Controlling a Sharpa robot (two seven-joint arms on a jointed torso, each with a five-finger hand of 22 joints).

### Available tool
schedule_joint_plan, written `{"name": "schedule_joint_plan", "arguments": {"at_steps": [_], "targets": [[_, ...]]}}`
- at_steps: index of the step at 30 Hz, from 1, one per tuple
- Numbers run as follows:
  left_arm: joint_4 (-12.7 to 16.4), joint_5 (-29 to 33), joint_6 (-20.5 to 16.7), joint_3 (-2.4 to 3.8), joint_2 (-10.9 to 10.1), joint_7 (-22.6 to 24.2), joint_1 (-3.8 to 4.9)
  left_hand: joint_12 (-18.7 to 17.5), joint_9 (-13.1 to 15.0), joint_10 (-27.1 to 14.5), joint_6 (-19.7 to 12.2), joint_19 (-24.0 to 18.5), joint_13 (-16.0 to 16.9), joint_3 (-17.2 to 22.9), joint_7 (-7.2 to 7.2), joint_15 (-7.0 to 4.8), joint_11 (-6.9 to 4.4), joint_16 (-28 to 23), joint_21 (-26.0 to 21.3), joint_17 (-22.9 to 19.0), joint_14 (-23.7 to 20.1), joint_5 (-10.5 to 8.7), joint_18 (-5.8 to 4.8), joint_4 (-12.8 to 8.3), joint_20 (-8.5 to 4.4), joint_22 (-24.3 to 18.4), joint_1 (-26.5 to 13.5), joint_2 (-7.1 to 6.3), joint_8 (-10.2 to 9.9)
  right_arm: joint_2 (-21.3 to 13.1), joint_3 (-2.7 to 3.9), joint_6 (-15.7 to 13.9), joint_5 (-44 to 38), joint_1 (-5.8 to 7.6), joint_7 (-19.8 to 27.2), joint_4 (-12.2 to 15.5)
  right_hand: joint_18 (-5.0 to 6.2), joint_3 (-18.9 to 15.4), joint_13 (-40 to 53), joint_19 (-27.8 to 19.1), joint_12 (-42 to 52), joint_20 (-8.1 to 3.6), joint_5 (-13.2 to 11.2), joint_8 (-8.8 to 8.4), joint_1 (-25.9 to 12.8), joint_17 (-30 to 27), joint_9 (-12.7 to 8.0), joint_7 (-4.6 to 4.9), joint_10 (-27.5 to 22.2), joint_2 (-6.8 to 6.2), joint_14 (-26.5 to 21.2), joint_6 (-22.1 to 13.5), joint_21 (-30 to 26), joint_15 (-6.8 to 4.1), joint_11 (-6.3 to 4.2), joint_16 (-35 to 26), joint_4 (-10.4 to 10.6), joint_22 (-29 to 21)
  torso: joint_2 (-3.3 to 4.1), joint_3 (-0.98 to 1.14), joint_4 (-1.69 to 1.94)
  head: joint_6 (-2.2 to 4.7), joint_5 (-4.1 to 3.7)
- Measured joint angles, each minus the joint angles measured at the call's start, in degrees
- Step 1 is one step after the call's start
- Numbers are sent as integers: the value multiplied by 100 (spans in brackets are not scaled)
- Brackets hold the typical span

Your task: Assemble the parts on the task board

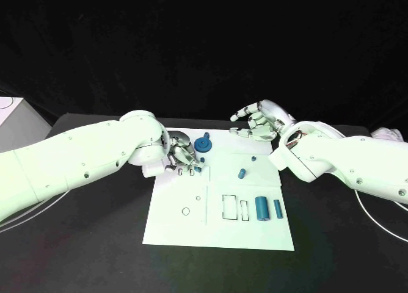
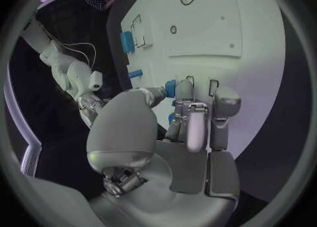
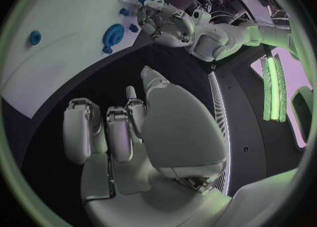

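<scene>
The white task board point(image 1: 222, 229) lies in the middle of the black table. My left hand point(image 1: 180, 156) hovers low over its far left part, and in the left wrist view its thumb and a finger pinch a small blue part point(image 2: 170, 88) just above the board. A round blue gear-like part point(image 1: 203, 144) stands right beside that hand. Two small blue parts point(image 1: 242, 173) lie mid-board, and two blue cylinders point(image 1: 262, 207) lie at the right. My right hand point(image 1: 261, 122) is raised over the board's far edge, fingers apart and holding nothing.
Rectangular slots point(image 1: 229, 206) and a small round hole point(image 1: 185, 211) mark the board's near half. A white box point(image 1: 10, 122) stands at the table's far left. White cables trail along both sides of the table.
</scene>
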Motion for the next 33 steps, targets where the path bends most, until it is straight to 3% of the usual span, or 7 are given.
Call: {"name": "schedule_joint_plan", "arguments": {"at_steps": [6,7,10,16,17,21,33], "targets": [[93,125,-90,7,-142,9,0,38,1,22,0,23,0,38,0,0,-18,40,24,0,0,0,0,-7,-23,53,-60,-60,54,-10,-1,18,2,-7,-9,-8,0,0,0,0,0,0,0,0,0,2,0,0,0,0,0,0,0,0,0,0,0,0,-1,3,9,4,-10],[107,141,-99,7,-168,10,0,80,0,47,-1,23,3,450,1,0,-11,67,27,0,0,-8,0,-386,-23,53,-118,-117,56,-13,-1,20,3,-7,-10,-9,0,0,0,0,0,0,0,0,0,5,0,0,0,0,0,0,0,0,0,0,0,-1,-1,3,12,4,-14],[157,171,-126,8,-253,10,0,177,0,181,-8,23,93,474,8,-20,-30,106,63,0,20,-7,0,-363,-23,73,-166,-150,57,-23,-2,25,4,-8,-14,-13,0,0,0,0,0,0,0,0,0,5,0,0,0,0,0,0,0,0,0,0,0,-1,-3,3,16,5,-21],[291,168,-179,0,-386,10,1,396,1,433,119,170,313,531,-55,-65,-58,222,197,0,18,723,-92,-358,-81,262,-507,-317,213,-51,-2,29,6,-9,-19,-20,0,0,0,0,0,0,0,0,-27,4,0,0,0,27,0,0,0,0,0,0,0,4,-6,3,18,-9,-19],[320,150,-196,-6,-407,10,1,411,1,444,126,197,330,704,-63,-82,-64,222,210,0,1,781,-92,-531,-75,296,-540,-350,214,-55,-2,29,7,-9,-19,-22,0,0,0,0,0,0,0,0,-27,4,0,0,0,27,0,0,0,0,0,0,0,4,-6,2,18,-14,-14],[434,18,-306,-30,-481,11,-6,482,1,566,200,296,416,705,-92,-94,-87,273,306,0,11,1099,-91,-531,-109,464,-643,-393,215,-68,-2,29,10,-9,-19,-28,0,0,0,0,0,0,0,0,-27,4,0,0,0,27,0,0,-16,0,0,0,0,4,-6,-1,20,-19,6],[532,-451,-626,-66,-486,28,-79,517,1,648,233,360,474,688,-86,-124,-125,282,339,0,0,1210,-91,-548,-133,580,-675,-424,245,-70,-2,25,15,-9,-18,-30,0,2,0,0,0,0,0,0,-36,3,0,0,0,34,0,0,-21,0,0,0,2,3,4,-5,16,-23,44]]}}
